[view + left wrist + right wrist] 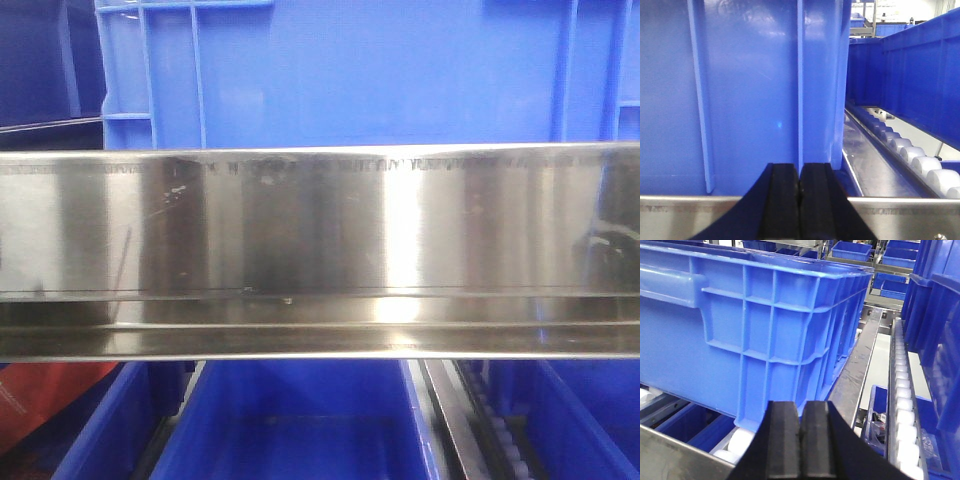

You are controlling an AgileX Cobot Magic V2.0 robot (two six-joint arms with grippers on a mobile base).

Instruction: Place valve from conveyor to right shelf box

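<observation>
The shelf's shiny steel front rail fills the middle of the front view, with a large blue box standing above it. My left gripper is shut with nothing between its black pads, close to the ribbed wall of a blue box. My right gripper is also shut and empty, facing the corner of a ribbed blue box that rests on white rollers. The valve and the conveyor are out of view.
More blue bins sit below the rail. A line of white rollers and a steel channel run beside the left box. Another roller track, a steel divider and a lower bin with bagged parts lie right of the right gripper.
</observation>
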